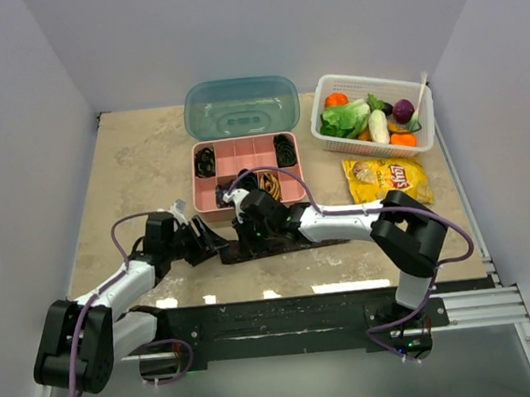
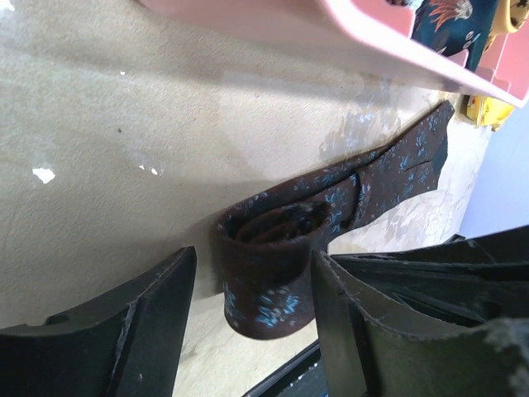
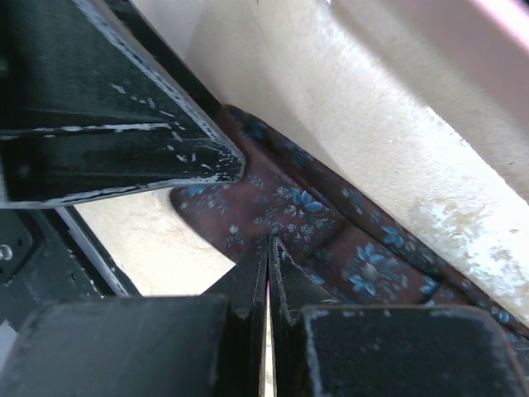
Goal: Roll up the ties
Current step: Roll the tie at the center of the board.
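- Lying part-coiled on the surface (image 1: 140,173), the tie (image 2: 273,273) sits just before the pink box's (image 1: 196,177) front edge.
- Left gripper (image 2: 252,260) jaws spread around the coil; right gripper (image 3: 268,248) jaws pressed together on its tail.
- Room left of the box; yellow bag (image 1: 387,177) to its right reads "Lay's".

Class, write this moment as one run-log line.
left hand: open, straddling rolled end of tie | right hand: shut, tips at tie | tie: partly rolled
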`<state>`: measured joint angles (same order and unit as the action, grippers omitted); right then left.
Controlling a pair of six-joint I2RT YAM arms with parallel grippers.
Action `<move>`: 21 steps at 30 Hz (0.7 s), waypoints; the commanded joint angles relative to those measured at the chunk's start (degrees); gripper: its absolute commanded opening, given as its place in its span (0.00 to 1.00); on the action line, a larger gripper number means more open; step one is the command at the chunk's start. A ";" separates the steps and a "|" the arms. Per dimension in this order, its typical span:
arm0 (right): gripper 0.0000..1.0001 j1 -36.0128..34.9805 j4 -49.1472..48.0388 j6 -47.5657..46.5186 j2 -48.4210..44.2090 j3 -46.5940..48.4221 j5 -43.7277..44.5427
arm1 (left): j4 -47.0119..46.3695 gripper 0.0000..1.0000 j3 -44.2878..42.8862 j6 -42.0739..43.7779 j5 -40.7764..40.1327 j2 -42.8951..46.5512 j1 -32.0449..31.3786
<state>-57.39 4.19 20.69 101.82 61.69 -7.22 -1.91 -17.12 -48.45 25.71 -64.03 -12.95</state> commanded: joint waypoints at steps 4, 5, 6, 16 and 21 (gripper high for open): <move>0.00 -0.54 -1.90 0.58 3.12 -1.66 -1.39 | -0.81 0.66 0.86 0.02 1.09 1.63 -0.41; 0.00 -0.53 -2.07 0.67 3.56 -1.84 -1.30 | -1.16 0.66 1.04 -0.16 1.27 1.63 -0.41; 0.00 -0.62 -2.08 0.76 4.17 -2.01 -1.04 | -1.25 0.66 1.30 -0.24 1.35 1.80 -0.41; 0.00 -0.54 -1.72 1.02 5.67 -0.08 -0.95 | -9.75 0.58 7.19 1.16 1.80 2.86 -0.41; 0.00 -0.54 -1.55 0.85 5.32 0.18 -1.21 | -16.62 0.49 10.09 0.46 1.44 1.37 -0.41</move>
<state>-57.63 0.34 21.85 105.41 61.41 -8.80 -11.88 -9.65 -48.53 26.87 -61.43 -12.95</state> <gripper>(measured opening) 0.006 0.530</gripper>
